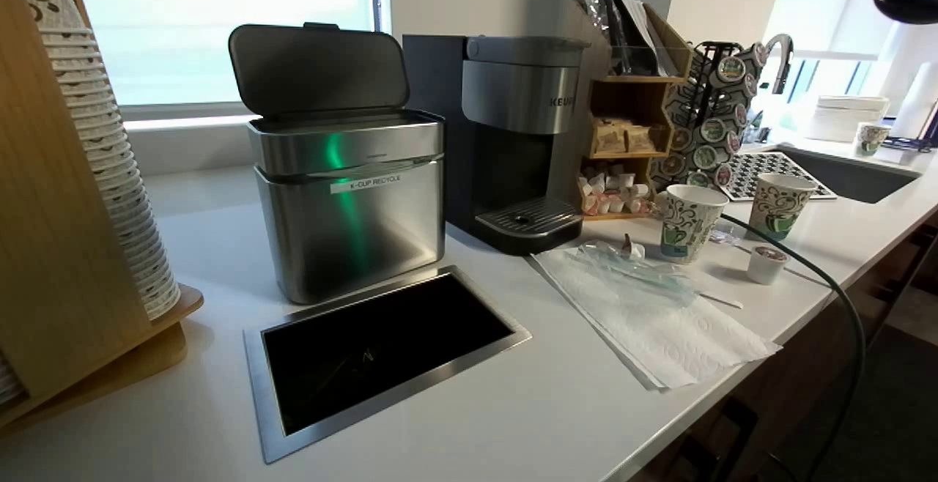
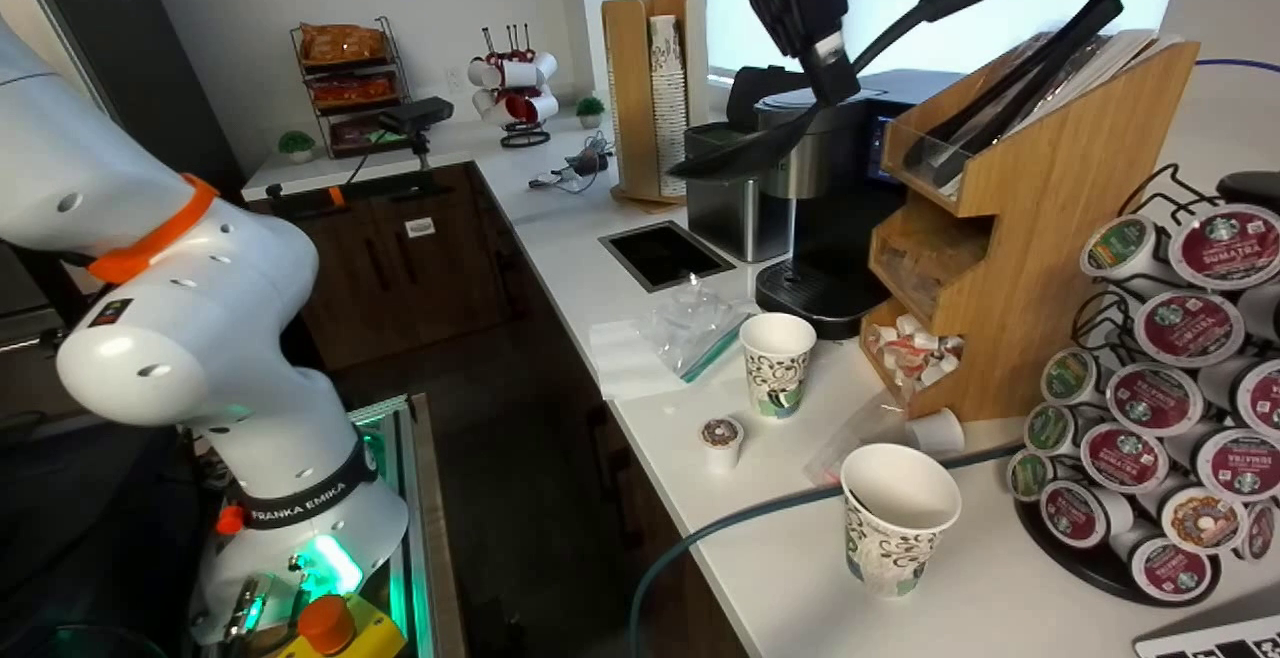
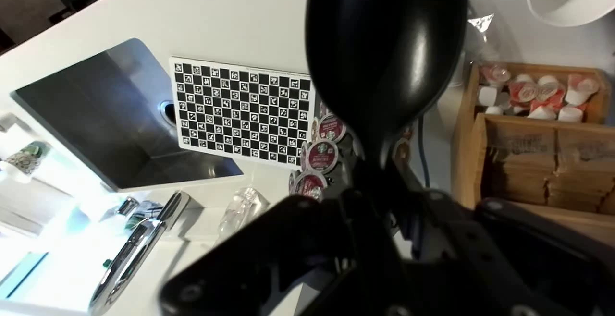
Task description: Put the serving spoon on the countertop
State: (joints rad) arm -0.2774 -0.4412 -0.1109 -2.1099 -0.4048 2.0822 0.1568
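The black serving spoon (image 2: 745,153) is held in the air, its bowl toward the cup dispenser and its long handle slanting up right. In the wrist view its bowl (image 3: 387,42) is large at the top. Its bowl (image 1: 909,6) also shows at the top right of an exterior view. My gripper (image 2: 835,73) is shut on the spoon between bowl and handle; its fingers (image 3: 384,186) are dark and blurred in the wrist view. The white countertop (image 1: 527,409) lies below, apart from the spoon. It also shows in the other views (image 2: 770,578) (image 3: 230,23).
On the countertop stand a coffee machine (image 1: 520,94), a steel bin (image 1: 359,225), a wooden organiser (image 2: 1080,218), a pod rack (image 2: 1125,398) and paper cups (image 2: 893,528). A paper towel (image 1: 667,343) with a plastic bag and a cable (image 2: 760,508) lie near the front edge.
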